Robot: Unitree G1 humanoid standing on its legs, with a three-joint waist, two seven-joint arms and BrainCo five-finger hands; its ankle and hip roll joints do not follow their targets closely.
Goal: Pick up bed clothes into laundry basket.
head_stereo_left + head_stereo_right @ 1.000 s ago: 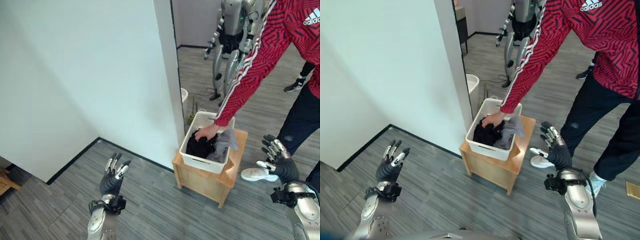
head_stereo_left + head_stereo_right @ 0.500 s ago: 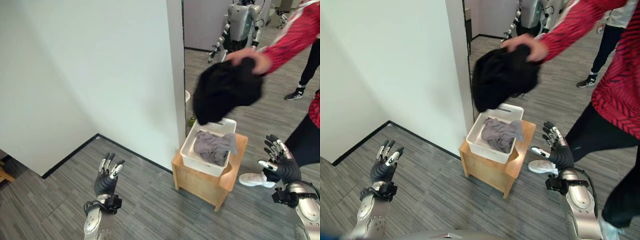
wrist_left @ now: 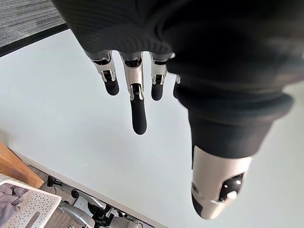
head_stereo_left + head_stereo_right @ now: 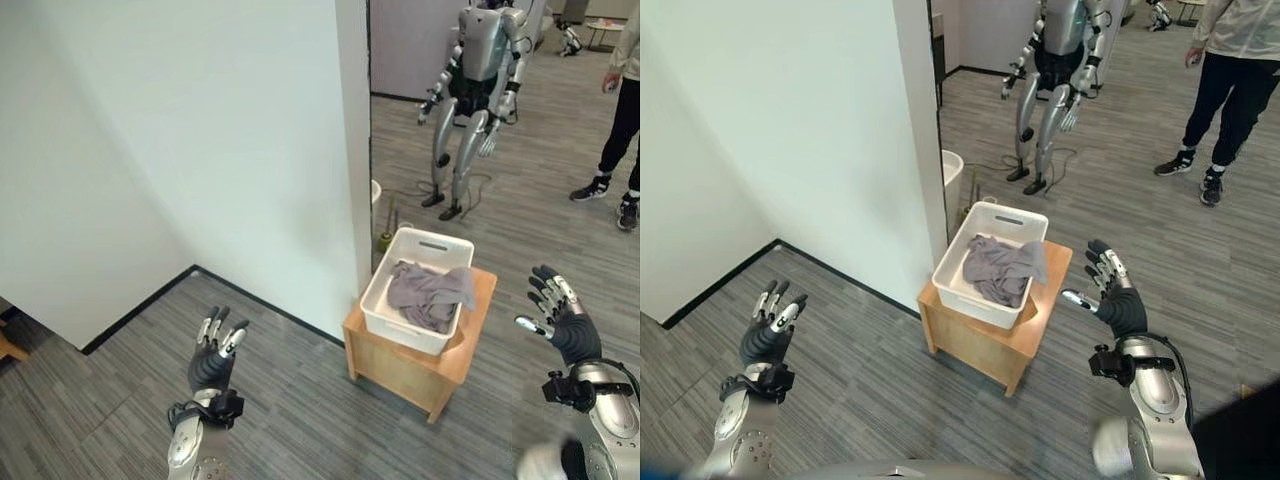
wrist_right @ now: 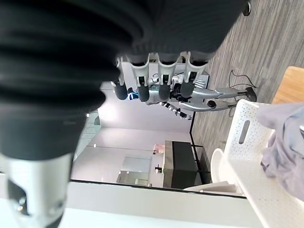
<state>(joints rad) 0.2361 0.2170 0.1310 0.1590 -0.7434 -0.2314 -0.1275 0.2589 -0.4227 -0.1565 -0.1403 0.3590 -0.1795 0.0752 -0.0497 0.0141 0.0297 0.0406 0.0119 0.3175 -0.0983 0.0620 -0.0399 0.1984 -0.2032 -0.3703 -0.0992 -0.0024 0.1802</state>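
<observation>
2 hands, left hand (image 4: 213, 358) and right hand (image 4: 562, 318), hover spread and empty; basket (image 4: 419, 290) holds grey cloth (image 4: 428, 291). Best turn, keeping both hands raised.

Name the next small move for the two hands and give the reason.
Probably turn to look for clothes: the left hand and right hand are raised, open and empty, and the white basket on the wooden stand holds a grey garment, with no loose garment seen on the floor.
</observation>
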